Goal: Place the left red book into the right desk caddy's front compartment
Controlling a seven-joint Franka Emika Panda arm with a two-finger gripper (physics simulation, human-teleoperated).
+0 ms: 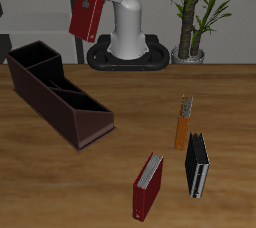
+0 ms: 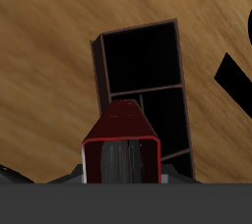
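Wrist view shows the red book (image 2: 122,144) end-on, clamped in the tool, whose fingers show on either side of it; the caddy (image 2: 143,90) lies below, partly cut off, two dark compartments visible. From outside, the tool (image 1: 92,0) is cut by the frame's upper edge, holding the book (image 1: 85,17) aloft above the caddy's (image 1: 58,96) far end. Three more books stand on the worktop (image 1: 120,182): orange (image 1: 182,124), black (image 1: 197,165), another red (image 1: 148,185). No writing is legible.

Held left red book (image 1: 86,16) above right desk caddy (image 1: 55,92).

Even, soft simulator light, faint shadows beside the books, low-resolution renders, no glare.
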